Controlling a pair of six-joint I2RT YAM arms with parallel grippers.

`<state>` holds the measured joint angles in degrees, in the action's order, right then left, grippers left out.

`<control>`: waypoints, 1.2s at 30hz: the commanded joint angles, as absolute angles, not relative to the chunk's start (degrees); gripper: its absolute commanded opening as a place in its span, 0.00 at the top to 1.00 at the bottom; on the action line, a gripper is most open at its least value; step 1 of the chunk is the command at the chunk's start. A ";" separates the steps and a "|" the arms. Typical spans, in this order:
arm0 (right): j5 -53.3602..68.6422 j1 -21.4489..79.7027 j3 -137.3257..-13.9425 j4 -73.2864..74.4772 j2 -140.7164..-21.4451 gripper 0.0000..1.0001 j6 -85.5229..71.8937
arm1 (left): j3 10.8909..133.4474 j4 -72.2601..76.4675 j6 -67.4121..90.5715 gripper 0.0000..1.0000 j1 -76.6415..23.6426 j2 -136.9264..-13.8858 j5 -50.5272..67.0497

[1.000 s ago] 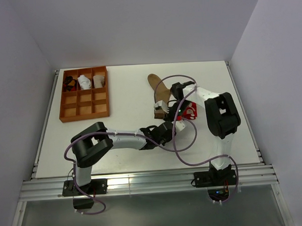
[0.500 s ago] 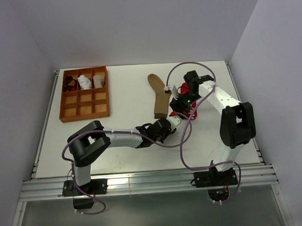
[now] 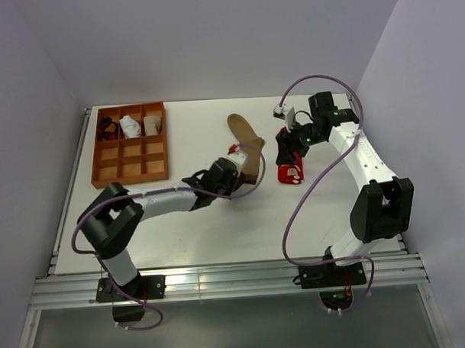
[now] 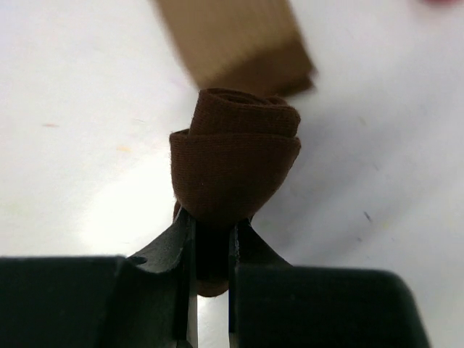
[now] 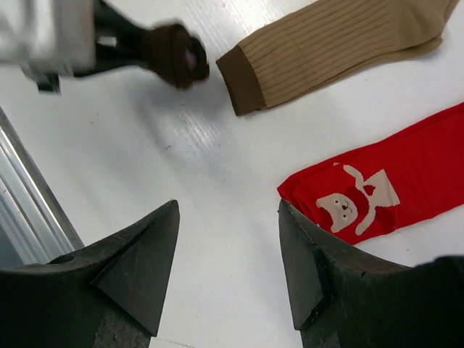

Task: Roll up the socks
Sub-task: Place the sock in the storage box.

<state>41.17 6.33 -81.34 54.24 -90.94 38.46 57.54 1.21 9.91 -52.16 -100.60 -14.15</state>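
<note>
Brown and rolled tight, the dark sock [image 4: 235,159] is clamped in the jaws of the left gripper [image 4: 212,243], low over the surface [image 3: 180,214] just beside the cuff of the tan sock [image 5: 341,43]. The jaws of the right gripper [image 5: 228,210] stand apart above the red sock [image 5: 362,192], which lies flat with its long axis slanting away, nearer the right arm. A second ago both arms crowded together mid-surface; they have since parted.
</note>
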 commanded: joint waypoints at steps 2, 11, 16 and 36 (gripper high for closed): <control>40.69 5.98 -84.11 51.86 -87.63 0.36 36.39 | 60.55 0.62 14.67 1.00 -43.62 -91.77 -14.14; 40.87 5.98 -91.40 53.52 -92.10 0.36 35.25 | 65.21 -5.18 18.10 1.00 -25.26 -86.93 -26.62; 42.45 6.06 -95.96 54.14 -95.62 0.36 34.36 | 66.44 -8.87 22.40 1.00 -14.25 -87.36 -33.90; 47.28 6.24 -97.82 52.38 -104.41 0.37 34.89 | 89.64 -30.15 24.79 1.00 -0.88 -113.45 -55.89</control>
